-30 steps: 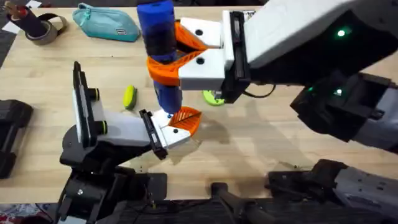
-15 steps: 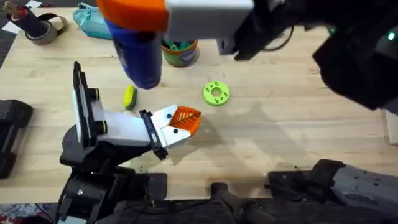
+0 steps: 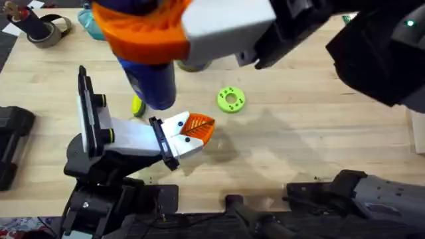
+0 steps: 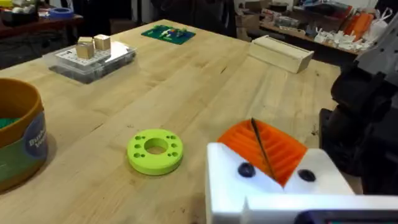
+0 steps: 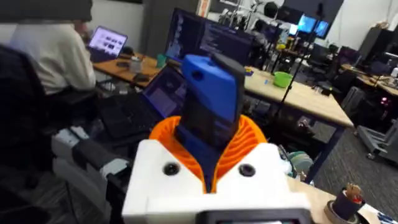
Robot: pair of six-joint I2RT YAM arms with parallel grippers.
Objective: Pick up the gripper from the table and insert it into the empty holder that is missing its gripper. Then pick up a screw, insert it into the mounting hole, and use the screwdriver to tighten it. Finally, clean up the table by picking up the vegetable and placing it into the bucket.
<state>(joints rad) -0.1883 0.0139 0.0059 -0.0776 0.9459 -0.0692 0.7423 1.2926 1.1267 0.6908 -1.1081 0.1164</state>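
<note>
1. Overhead, the right gripper (image 3: 149, 33) has risen close under the camera and swung left since a second ago, carrying the blue screwdriver (image 3: 151, 79) up and away from the left gripper (image 3: 192, 129); a moment back its tip stood right at that gripper's orange pad. I judge the tightening step only paused, not yet over.
2. Overhead again, the vegetable (image 3: 137, 105) lies on the table (image 3: 299, 133) just beside the lifted screwdriver, partly hidden by it, and the green disc (image 3: 230, 100) sits near. The bucket is now covered by the raised gripper.
3. From the left wrist, the orange ribbed fingertip (image 4: 264, 146) sits in its white holder (image 4: 273, 186) with two dark screw heads showing; the pads meet with what looks like a thin dark object between, so these jaws seem to be holding it. The bucket (image 4: 18, 140) stands at the view's edge, well apart from the disc.
4. From the right wrist, the white fingers (image 5: 168, 174) and orange pads pinch the screwdriver's dark body, its blue cap standing above them; the jaws are spread only as wide as the tool.
</note>
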